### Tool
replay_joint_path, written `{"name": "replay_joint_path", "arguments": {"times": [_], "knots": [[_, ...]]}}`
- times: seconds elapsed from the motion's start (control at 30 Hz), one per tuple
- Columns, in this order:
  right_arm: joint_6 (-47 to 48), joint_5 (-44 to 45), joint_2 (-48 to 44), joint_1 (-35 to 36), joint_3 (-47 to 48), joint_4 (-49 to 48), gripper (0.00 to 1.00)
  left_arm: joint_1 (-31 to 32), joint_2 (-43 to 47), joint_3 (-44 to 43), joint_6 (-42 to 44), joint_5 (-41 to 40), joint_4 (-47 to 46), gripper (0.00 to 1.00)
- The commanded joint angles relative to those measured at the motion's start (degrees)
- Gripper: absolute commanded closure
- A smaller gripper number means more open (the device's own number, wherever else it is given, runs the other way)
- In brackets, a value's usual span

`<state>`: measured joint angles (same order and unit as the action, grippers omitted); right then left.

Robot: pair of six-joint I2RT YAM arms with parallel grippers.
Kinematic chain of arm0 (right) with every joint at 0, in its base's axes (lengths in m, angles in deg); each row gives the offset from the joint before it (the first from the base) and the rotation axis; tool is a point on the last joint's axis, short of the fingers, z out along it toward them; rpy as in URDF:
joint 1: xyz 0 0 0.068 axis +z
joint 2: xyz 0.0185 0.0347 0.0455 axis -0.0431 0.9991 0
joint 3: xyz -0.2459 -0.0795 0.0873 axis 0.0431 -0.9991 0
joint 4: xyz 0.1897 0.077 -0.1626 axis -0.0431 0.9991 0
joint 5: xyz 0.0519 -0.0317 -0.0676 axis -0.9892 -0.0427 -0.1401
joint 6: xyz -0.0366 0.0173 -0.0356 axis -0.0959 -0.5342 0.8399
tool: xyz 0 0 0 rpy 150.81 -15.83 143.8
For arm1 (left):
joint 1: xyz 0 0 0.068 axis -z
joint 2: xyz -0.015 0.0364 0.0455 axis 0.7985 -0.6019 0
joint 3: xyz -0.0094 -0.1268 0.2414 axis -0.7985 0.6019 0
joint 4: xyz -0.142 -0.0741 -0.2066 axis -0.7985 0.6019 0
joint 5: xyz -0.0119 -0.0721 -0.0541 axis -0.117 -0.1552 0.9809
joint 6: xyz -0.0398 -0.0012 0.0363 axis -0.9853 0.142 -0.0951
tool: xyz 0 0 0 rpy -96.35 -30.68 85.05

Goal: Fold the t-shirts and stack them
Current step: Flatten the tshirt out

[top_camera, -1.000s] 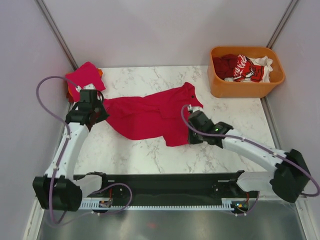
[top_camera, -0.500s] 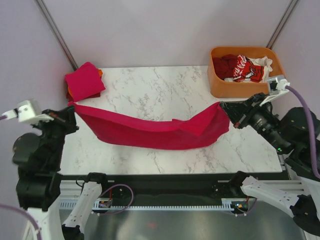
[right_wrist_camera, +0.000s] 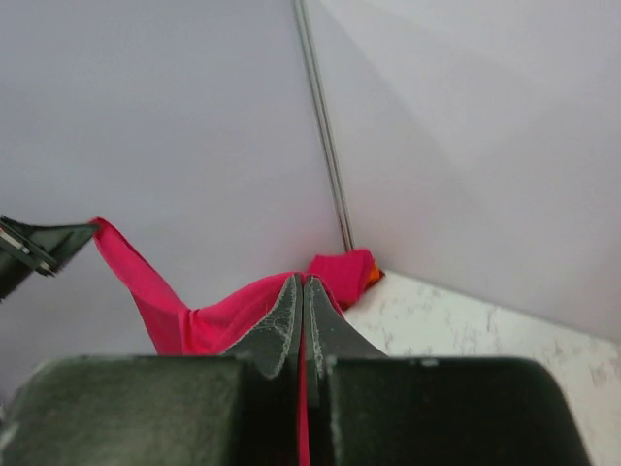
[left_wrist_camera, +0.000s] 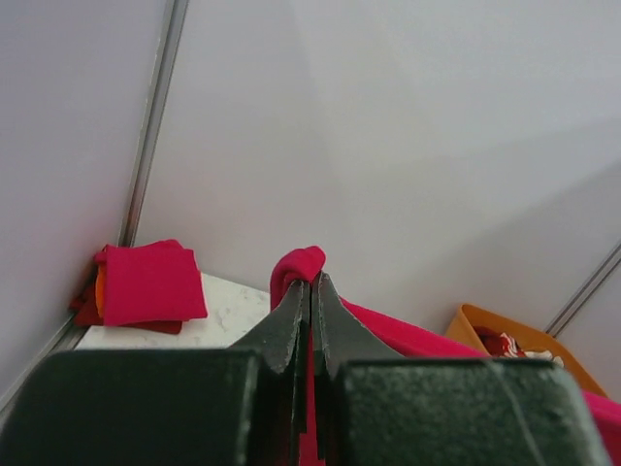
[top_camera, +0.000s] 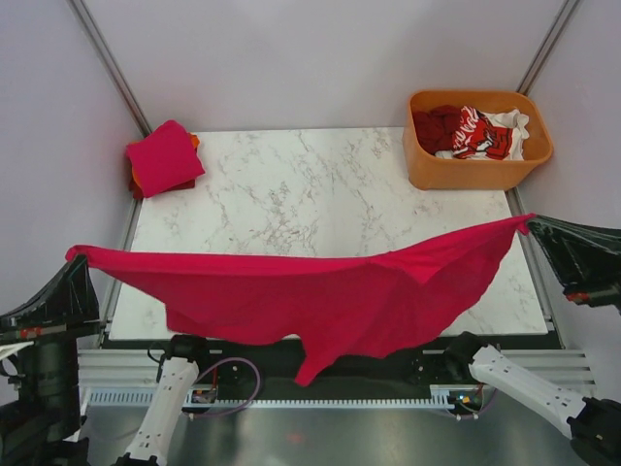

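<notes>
Enclosing white marble table [top_camera: 320, 184], pale lilac walls [top_camera: 310, 58]; crimson t-shirt [top_camera: 320, 301] aloft.

**Shirt lifted off the table and spread wide**

A second ago the crimson t-shirt [top_camera: 320, 296] lay partly crumpled on the table [top_camera: 291, 184], with both grippers holding it up, one at each end. Half a second ago it was already up, slung in a shallow sag between them over the middle of the marble. Now it hangs higher and nearer the arm bases, and is pulled much wider. The left gripper [top_camera: 78, 256] has swung out to the left frame edge, and the right gripper [top_camera: 530, 223] has moved past the table's right edge. Loose cloth has dropped into a point below the taut upper edge. It seems to hang free of the table, though the overhead view leaves that uncertain.
</notes>
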<state>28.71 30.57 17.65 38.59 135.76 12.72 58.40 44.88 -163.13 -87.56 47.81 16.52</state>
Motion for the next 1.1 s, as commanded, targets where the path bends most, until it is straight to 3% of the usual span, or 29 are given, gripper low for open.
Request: {"name": "replay_joint_path", "arguments": {"times": [0.0,0.27,0.43,0.57,0.8,0.93,1.0,1.03,1.07], "knots": [[2.6,-8.2,1.3,-1.6,5.5,-7.1,1.00,0.0,0.9,-1.7,-0.4,-0.4,-3.9,0.98],[3.1,-12.7,1.9,-6.3,13.2,-8.9,1.00,0.0,-0.7,-12.2,2.4,4.7,-4.4,0.98],[3.6,-10.1,3.5,-6.5,12.9,-8.3,1.00,0.0,-2.7,-12.0,3.3,5.7,-4.4,0.98],[4.7,-2.8,8.5,-6.5,10.3,-7.2,1.00,0.0,-7.8,-10.2,1.7,5.3,-1.6,0.98],[7.7,14.4,28.1,-6.5,5.0,-4.9,1.00,0.0,-28.0,4.5,-0.4,4.2,-1.1,0.98],[9.4,21.8,47.5,-7.6,5.2,-6.8,1.00,-0.4,-43.1,11.2,0.6,1.1,-7.0,0.98],[8.2,21.0,54.4,-10.4,5.5,-10.5,1.00,-1.4,-56.3,10.6,0.6,0.7,-8.5,0.98],[7.3,20.7,62.7,-11.6,6.6,-11.1,1.00,-2.5,-60.9,9.9,0.5,1.2,-9.1,0.98],[5.6,21.4,67.5,-12.9,10.8,-11.5,1.00,-3.3,-72.5,8.2,0.2,2.1,-9.1,0.98]]}}
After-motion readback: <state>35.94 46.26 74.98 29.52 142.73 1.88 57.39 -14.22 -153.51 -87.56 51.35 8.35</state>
